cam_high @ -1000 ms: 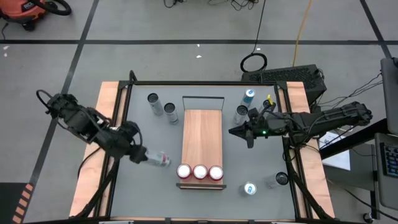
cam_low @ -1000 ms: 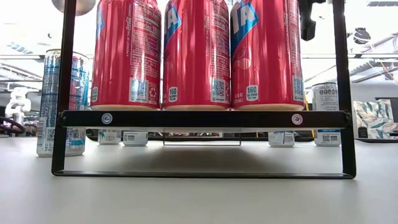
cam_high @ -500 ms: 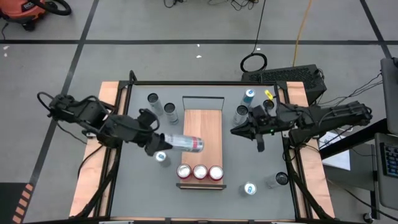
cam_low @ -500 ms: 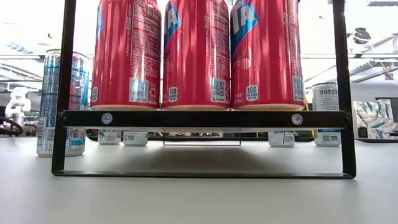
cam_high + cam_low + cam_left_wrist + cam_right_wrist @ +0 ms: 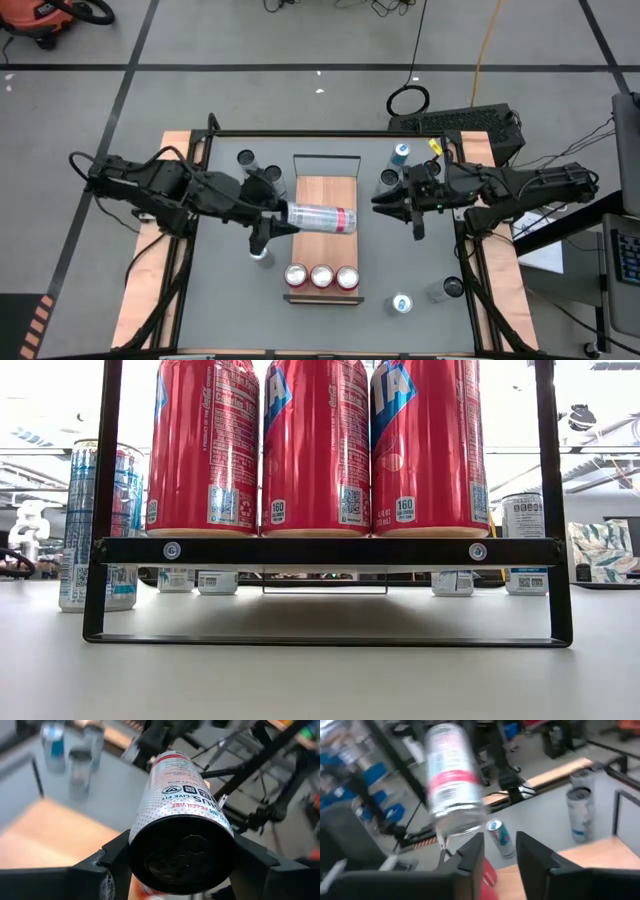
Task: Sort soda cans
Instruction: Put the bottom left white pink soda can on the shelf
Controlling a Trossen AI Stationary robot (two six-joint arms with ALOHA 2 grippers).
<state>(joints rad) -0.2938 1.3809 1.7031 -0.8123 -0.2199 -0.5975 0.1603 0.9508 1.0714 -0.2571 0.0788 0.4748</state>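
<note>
Three red cans [image 5: 321, 276] already stand on the wooden rack [image 5: 325, 195], the left pincer [image 5: 272, 213] grasps a silver can [image 5: 320, 217] sideways above it, the right pincer [image 5: 397, 200] hovers part-open and empty, and other cans wait on the counter [image 5: 420, 260].

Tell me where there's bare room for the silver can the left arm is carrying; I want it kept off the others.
The wooden shelf board is bare between its back rail and the three red cans along the front edge. The grey tabletop right of the shelf is also open. Crowded: both back corners, where cans cluster by the arms.
</note>
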